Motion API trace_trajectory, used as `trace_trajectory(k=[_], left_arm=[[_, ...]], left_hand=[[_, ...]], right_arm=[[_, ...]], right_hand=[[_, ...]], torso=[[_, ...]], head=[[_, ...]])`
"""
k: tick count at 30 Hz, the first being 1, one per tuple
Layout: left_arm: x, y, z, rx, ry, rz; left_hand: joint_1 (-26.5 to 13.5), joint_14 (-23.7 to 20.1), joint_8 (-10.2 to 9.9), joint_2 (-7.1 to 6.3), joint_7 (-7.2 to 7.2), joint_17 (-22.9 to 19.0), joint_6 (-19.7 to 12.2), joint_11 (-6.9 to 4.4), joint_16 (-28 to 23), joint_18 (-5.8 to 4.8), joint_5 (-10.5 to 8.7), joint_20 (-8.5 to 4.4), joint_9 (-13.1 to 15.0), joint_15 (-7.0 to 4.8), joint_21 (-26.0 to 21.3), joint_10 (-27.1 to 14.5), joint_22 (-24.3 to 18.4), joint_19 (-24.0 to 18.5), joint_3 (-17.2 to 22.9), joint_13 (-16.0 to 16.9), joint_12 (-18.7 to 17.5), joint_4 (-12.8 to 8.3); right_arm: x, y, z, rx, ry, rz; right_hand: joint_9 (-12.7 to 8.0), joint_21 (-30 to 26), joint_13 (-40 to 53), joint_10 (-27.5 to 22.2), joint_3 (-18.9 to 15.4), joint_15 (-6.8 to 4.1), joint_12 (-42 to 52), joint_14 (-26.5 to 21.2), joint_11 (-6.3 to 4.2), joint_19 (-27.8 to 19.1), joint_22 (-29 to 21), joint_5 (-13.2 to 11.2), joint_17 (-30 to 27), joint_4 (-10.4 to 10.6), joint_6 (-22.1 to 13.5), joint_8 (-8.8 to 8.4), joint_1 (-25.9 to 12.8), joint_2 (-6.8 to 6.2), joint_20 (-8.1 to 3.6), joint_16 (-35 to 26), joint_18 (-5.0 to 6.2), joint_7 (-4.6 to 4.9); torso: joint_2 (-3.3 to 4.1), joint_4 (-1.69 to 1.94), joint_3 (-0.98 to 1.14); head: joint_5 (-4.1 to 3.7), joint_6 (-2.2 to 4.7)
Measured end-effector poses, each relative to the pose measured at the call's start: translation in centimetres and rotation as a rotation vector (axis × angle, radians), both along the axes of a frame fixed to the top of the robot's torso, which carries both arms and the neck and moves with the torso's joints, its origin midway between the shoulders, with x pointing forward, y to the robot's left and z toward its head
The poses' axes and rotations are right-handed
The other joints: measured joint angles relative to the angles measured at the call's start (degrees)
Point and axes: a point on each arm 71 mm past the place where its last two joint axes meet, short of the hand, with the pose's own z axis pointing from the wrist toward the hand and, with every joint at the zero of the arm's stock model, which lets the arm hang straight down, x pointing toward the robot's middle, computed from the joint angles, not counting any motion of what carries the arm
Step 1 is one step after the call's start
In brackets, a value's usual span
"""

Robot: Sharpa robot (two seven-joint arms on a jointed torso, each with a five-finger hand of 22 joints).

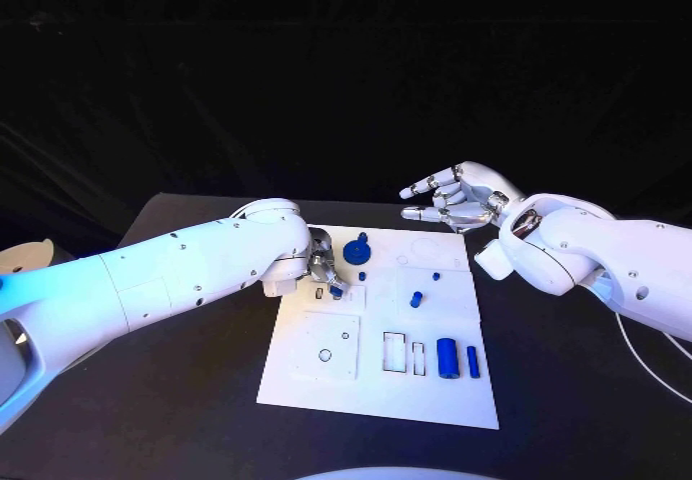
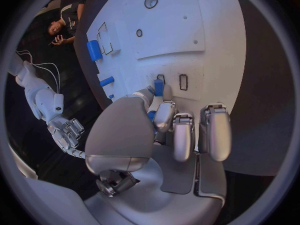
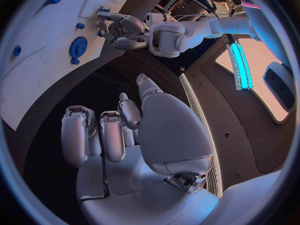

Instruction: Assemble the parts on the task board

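Table [image 1: 173,420]: black, bore the white task board [image 1: 375,395] at its middle.
Task board: recesses and slots across it; a round hole in the raised panel on its near-left part.
Left hand [image 1: 320,268]: low over the board's left edge, about mid-depth; fingers curled in, pinching a small blue part [image 2: 159,87] between thumb and fingertip, its end at or just above a small slot.
Right hand [image 1: 454,197]: raised beyond the board's far-right corner, well apart from the parts; fingers loosely spread, holding nothing.
Loose parts: blue gear [image 1: 356,250] far-left; short peg [image 1: 415,298] centre; thick cylinder [image 1: 449,358] and thin bar [image 1: 473,361] side by side near-right.
Step in hand: judged as seating the pinched part in its slot.
Next move: likely a straight press down, then release; tilt could jam it.
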Motion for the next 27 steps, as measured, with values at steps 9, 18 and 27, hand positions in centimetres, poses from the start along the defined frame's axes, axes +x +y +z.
trace_trajectory(k=[9,18,27], left_arm=[[0.05,-0.02,-0.09,0.012,-0.005,-0.004],[0.06,0.1,-0.1,0.022,-0.009,-0.009],[-0.13,0.0,-0.22,0.033,-0.002,-0.022]], left_hand=[[-0.3,0.0,0.0,-0.28,0.01,0.0,0.0,0.01,0.0,0.0,0.11,0.0,0.0,0.0,0.0,0.0,0.0,0.0,0.0,0.0,0.0,0.0],[-0.3,0.0,-0.1,-0.25,-0.09,0.0,0.3,-0.18,0.0,0.0,0.11,0.0,0.0,0.0,0.0,0.2,0.0,0.0,0.0,0.1,0.0,0.0],[0.1,0.0,-0.2,-0.28,0.0,0.0,0.4,-0.18,0.0,0.01,0.07,0.0,-0.1,0.0,0.2,0.2,0.0,0.0,0.2,0.1,0.0,0.1]], right_arm=[[-0.01,0.01,-0.08,0.0,0.002,0.001],[-0.02,-0.01,-0.12,0.0,0.004,0.002],[-0.03,0.0,-0.15,-0.001,0.005,0.004]], right_hand=[[0.0,0.0,0.0,0.0,0.0,0.0,0.0,0.0,0.0,0.0,0.0,0.0,0.0,0.0,0.0,0.0,0.0,0.0,0.0,0.0,0.0,0.0],[0.0,0.0,0.0,0.0,0.0,0.0,0.0,0.0,0.0,0.0,0.0,0.0,0.0,0.0,0.0,0.0,0.0,0.0,0.0,0.0,0.0,0.0],[0.0,0.0,0.0,0.0,0.0,0.0,0.0,0.0,0.0,0.0,0.0,0.0,0.0,0.0,0.0,0.0,0.0,0.0,0.0,0.0,0.0,0.0]], torso=[[0.0,0.02,0.0],[-0.02,0.04,0.02],[-0.02,0.02,0.02]], head=[[0.14,-0.13],[0.24,-0.31],[0.34,-0.45]])
